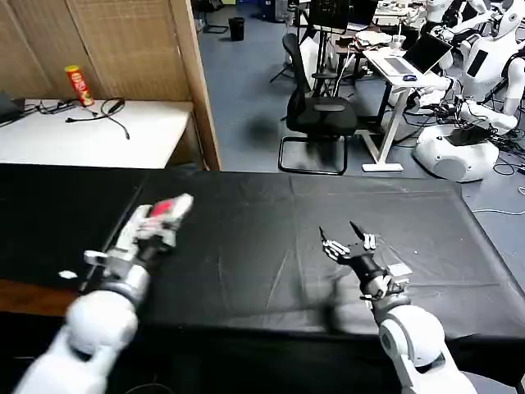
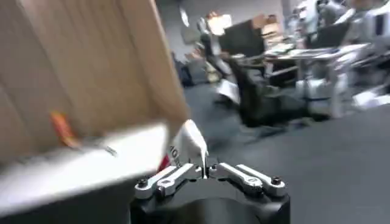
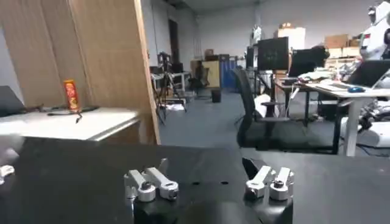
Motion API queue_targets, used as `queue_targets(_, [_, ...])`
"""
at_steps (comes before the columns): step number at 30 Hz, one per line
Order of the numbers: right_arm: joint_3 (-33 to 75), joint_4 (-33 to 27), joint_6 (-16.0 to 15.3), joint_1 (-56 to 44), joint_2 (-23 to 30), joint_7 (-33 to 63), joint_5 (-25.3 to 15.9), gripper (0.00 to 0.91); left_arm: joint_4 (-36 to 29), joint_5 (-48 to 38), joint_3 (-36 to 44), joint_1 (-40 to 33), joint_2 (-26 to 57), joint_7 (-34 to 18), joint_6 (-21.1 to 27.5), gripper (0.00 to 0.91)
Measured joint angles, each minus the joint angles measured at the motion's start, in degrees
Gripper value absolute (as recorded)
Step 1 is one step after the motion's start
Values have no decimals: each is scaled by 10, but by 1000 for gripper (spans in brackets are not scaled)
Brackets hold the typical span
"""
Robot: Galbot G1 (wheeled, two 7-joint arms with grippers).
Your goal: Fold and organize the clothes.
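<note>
Two claws are over a worktop [image 1: 271,246] draped in black cloth, one on each side of the robot. The left claw [image 1: 182,203] is raised above the left part of the worktop, its arm reaching forward from the near left corner. In the left wrist view its jaws are drawn together at the middle, and a tuft of the white T-shirt [image 2: 189,144] stands up from between them, showing a touch of red and a few dark letters at its lower edge. In the head view the same white and red patch sits at the tip of that claw [image 1: 167,208]. How much of the garment hangs below the grip cannot be told, since the arm covers what lies beneath. The right claw [image 1: 348,240] hovers low over the right half of the worktop, well apart from the left one. Its two fingers [image 3: 149,182] are spread wide with nothing between them. In the right wrist view bare black cloth stretches away ahead of it. Behind the worktop on the left is a white desk [image 1: 49,139] carrying a red and yellow can [image 1: 78,84] and a loose black cable [image 1: 107,111]. A tall wooden partition [image 1: 139,41] rises behind the desk. Farther back, on the grey floor, a black office chair [image 1: 318,115] faces another desk that holds a laptop [image 1: 426,53].
</note>
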Motion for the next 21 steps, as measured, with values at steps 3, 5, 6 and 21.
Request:
queue_targets(3, [-6,2,-12,-5,-3,2,16,878,31,22,51,-18,-62,0,-8,0])
queue_targets(5, [-11,6,-17,-8,-6,4,24,878,55,39,78,-28,-103,6,-15,878])
queue_targets(6, [-15,9,-19,-11,-10,4,30,878,67,50,91,-32,-124,13,-21,878])
queue_targets(21, [-78,-5,-93,6,-18,38,97,878,91,104,117,-48,-172,68,-78,878])
